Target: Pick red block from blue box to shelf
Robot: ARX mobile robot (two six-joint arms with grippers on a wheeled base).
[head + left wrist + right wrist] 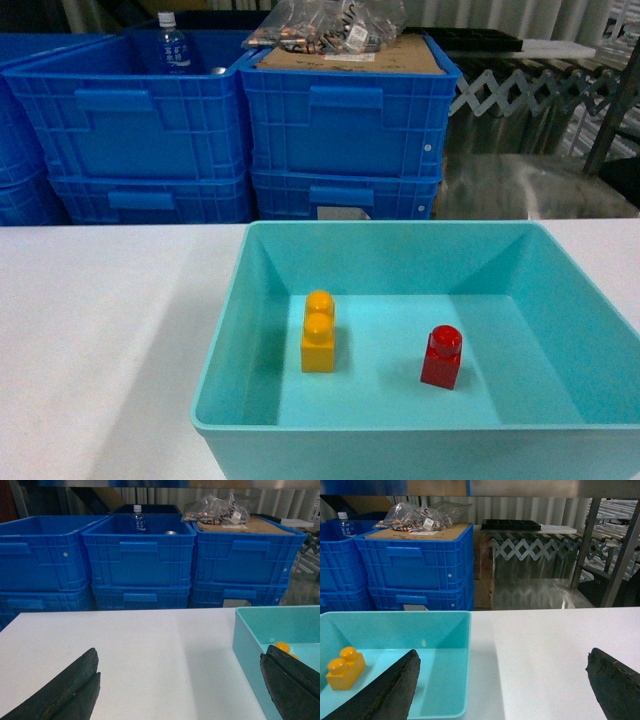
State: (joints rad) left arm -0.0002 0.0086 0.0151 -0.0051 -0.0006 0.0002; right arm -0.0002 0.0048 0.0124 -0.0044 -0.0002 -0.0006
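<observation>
Both arms parked wide of the tub, nothing picked up yet.

I see the white table [110,330] first, with stacked dark blue crates [345,130] behind it, then the blue box [225,340] sitting near my edge of the table. Inside it the yellow brick [318,333] stands left of centre and the red block [441,357] stands upright, stud up, well apart from it and off every wall, so I judge there is room to come straight down on it. My left gripper [180,690] is spread wide over bare table beside the box; my right gripper [502,687] is also released, one finger over the box's right side, so I'd pick with that arm. I can't clearly make out the shelf from here.
</observation>
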